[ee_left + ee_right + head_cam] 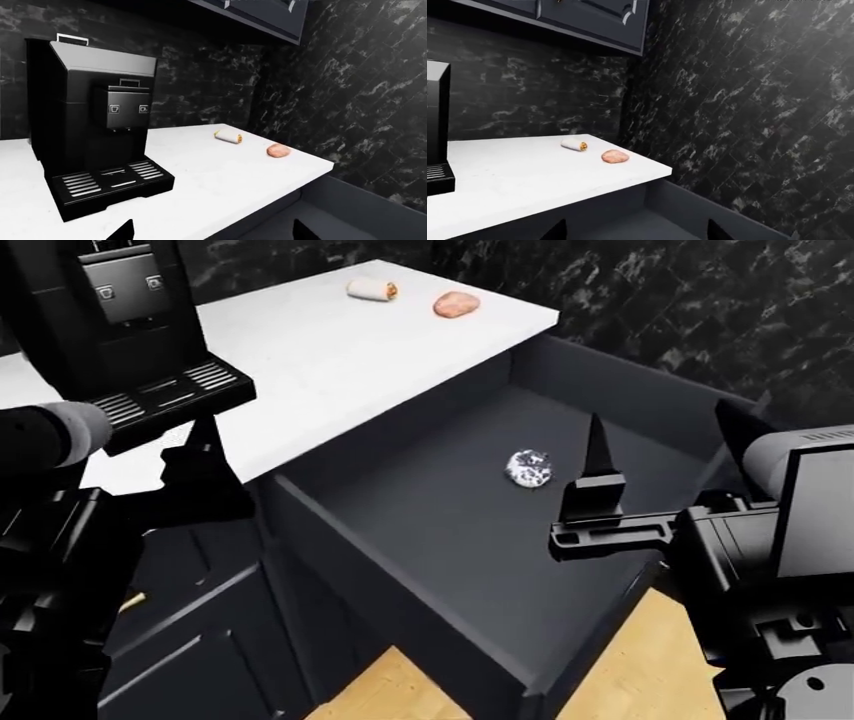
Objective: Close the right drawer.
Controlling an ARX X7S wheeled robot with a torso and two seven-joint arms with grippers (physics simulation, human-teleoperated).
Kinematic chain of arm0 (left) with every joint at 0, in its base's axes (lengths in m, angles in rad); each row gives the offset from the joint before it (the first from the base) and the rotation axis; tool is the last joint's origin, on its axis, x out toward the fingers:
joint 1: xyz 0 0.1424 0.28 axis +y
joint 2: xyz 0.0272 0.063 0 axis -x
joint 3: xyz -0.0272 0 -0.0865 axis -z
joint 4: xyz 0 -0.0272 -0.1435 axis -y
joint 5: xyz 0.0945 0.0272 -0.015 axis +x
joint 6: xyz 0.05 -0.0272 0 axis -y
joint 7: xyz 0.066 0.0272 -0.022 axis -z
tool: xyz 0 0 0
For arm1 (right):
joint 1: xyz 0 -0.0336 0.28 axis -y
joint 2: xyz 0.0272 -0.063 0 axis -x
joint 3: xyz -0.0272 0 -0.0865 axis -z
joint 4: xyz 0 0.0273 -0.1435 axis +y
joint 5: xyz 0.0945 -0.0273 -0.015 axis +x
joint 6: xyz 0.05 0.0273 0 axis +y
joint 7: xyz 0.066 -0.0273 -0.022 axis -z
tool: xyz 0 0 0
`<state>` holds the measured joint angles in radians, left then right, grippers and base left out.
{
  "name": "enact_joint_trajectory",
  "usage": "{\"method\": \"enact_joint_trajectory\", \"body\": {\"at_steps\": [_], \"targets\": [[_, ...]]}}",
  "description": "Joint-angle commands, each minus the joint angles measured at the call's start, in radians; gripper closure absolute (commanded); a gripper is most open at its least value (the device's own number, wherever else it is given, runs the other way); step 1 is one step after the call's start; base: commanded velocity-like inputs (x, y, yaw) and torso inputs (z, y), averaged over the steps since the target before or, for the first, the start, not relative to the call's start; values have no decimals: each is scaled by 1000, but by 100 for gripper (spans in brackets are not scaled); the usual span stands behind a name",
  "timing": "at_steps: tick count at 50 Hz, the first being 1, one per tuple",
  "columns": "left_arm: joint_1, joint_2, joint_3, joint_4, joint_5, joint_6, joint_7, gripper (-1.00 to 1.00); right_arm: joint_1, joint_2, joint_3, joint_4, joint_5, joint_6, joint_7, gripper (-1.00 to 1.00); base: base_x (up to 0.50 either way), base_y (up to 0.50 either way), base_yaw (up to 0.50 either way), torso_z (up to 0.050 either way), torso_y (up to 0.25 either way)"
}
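Head view: the right drawer point(441, 530) is being shown pulled far out from under the white tabletop point(334, 350), with its long axis running from the far right, near the marble wall, toward the near middle of the scene, and its front edge lying along the right side, away from the tabletop. A small crumpled grey ball point(530, 468) is being seen on the drawer floor. The right tool point(661, 455) is being held above the right side of the drawer interior, with its two dark fingers standing well apart and nothing being gripped between them. The left tool point(200, 470) is being held near the left edge of the drawer, beside the coffee machine point(114, 320); how far it is opened cannot be told, and nothing is being seen in it. The drawer front is lying on the right, behind and beneath the right tool, so it is being judged that the right arm, being the closer one, should be brought back behind the front and then pushed left, toward the white tabletop.
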<state>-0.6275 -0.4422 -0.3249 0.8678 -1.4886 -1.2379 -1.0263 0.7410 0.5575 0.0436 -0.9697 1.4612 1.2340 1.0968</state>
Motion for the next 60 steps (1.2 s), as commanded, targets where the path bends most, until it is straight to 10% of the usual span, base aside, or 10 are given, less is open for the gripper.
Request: {"method": "enact_joint_trajectory", "body": {"at_steps": [1, 60], "targets": [[3, -5, 6, 0, 0, 10, 1, -100, 5, 7, -7, 0, 5, -9, 6, -100, 0, 0, -500, 0, 0], [10, -34, 36, 0, -6, 56, -13, -100, 9, 43, -28, 1, 22, -58, 24, -100, 0, 0, -500, 0, 0]]}}
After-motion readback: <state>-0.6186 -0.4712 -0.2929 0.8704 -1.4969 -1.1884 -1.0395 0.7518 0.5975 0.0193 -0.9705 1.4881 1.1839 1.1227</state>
